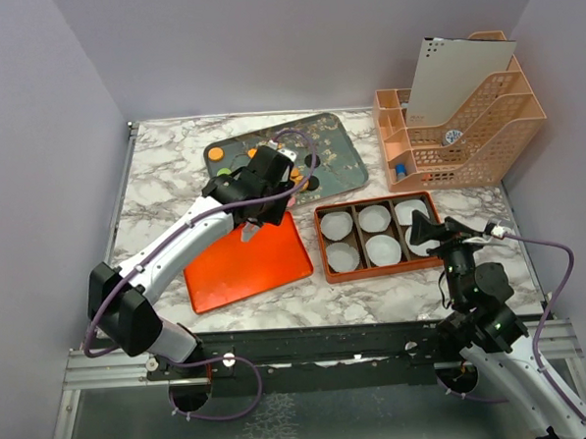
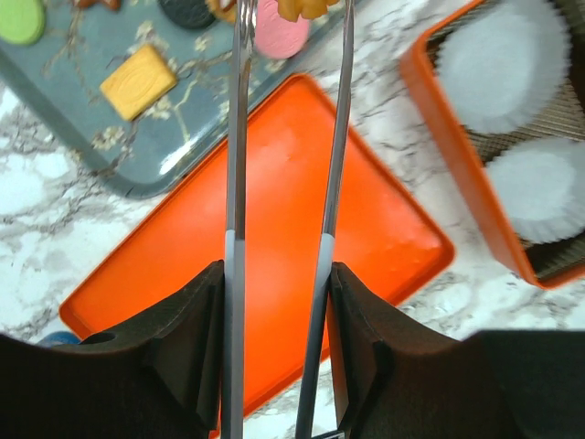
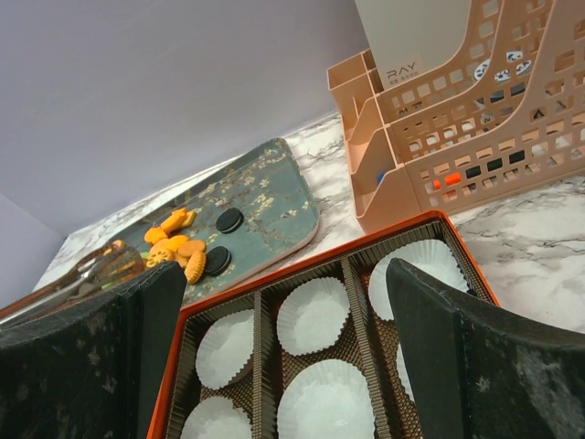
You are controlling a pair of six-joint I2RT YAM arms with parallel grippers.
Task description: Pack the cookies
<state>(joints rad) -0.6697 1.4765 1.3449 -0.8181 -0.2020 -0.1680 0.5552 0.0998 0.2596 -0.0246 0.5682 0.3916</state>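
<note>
Now our left gripper (image 2: 279, 302) clamps the tongs (image 2: 334, 137) for reach, tips straddling an orange cookie (image 2: 306, 7) among the cookies (image 3: 178, 249) on the floral tray (image 2: 59, 96), while our right gripper (image 3: 283, 320) hangs wide open, right of that tray.

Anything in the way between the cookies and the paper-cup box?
Nothing visible. Only bare marble table separates the tray of cookies from the box; the orange lid lies off to the left.
</note>
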